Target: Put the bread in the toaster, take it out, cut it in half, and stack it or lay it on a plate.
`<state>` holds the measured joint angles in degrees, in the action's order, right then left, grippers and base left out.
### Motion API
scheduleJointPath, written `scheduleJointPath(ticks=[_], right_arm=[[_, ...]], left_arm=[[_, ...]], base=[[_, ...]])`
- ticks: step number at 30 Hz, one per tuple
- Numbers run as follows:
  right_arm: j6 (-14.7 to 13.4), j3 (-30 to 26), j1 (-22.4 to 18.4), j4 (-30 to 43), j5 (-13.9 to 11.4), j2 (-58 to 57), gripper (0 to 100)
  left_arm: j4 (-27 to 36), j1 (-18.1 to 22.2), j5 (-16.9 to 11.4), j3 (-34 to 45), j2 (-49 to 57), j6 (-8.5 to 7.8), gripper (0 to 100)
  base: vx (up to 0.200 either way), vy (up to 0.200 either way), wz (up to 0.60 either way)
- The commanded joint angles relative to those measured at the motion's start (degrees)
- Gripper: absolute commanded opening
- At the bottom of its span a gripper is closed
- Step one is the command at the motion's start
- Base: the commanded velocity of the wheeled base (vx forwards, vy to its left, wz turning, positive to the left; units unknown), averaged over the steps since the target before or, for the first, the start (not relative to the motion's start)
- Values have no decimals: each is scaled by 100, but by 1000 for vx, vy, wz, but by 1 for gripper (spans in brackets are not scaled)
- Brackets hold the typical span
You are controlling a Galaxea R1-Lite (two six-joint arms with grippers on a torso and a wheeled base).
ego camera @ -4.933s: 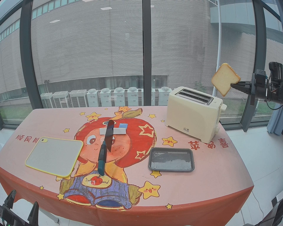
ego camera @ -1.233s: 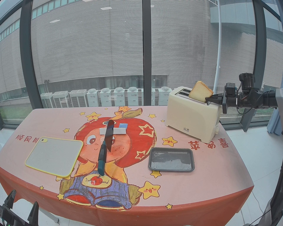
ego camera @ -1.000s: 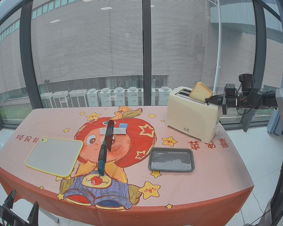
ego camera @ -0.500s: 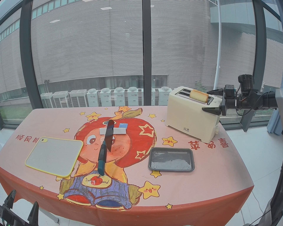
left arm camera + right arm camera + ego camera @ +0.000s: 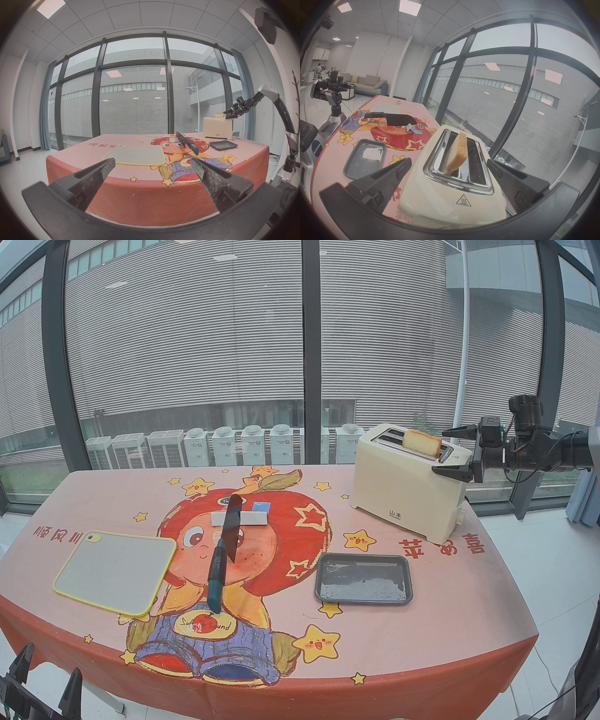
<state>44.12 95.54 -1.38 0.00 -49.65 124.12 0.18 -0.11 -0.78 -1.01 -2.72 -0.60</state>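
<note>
Hands both stand open and empty. The right hand [image 5: 440, 451] hangs at the frame's right, just beside the toaster [image 5: 400, 490]. The bread [image 5: 421, 443] leans in a slot with its top poking out, so I judge loading done. At lower left sits the left hand [image 5: 49, 671]. Knife [image 5: 220, 559], board [image 5: 112, 571] and tray [image 5: 364, 579] lie apart on the cartoon-printed desk [image 5: 450, 627], tall windows behind.
</note>
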Motion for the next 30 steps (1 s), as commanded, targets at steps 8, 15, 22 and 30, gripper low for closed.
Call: scheduleJointPath(ticks=[8,15,22,30], right_arm=[[-70,-765,-29,9,-27,-855,100],[-386,-1907,-20,-88,-36,-1496,100],[-430,-2496,-108,-105,8,-1918,100],[-439,-3147,-240,-105,35,-2367,100]], left_arm=[[-1,2,-1,101,-9,-2,100],[8,2,-1,101,-9,-2,100],[-1,2,-1,101,-9,-2,100],[-1,2,-1,101,-9,-2,100]], base=[[0,0,0],[0,0,0],[0,0,0],[0,0,0]])
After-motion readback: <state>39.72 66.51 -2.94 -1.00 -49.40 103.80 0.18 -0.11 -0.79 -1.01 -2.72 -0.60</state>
